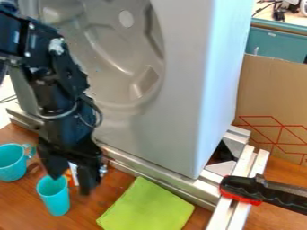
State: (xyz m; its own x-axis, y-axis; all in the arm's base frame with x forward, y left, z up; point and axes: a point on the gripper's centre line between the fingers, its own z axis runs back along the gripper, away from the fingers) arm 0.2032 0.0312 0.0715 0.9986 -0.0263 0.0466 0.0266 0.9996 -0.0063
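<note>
Lab-like workspace: clamp (242, 187), metal rails (153, 173)

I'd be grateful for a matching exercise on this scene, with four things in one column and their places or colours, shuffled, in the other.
1. mug
2. cup
3. cloth
4. clamp

A. black and red, on the pale metal bars at the right
B. at the left edge of the view, handle showing
C. lime green, lying on the wooden table
D. turquoise, right by the gripper

Right pairs: 1-B, 2-D, 3-C, 4-A
</note>
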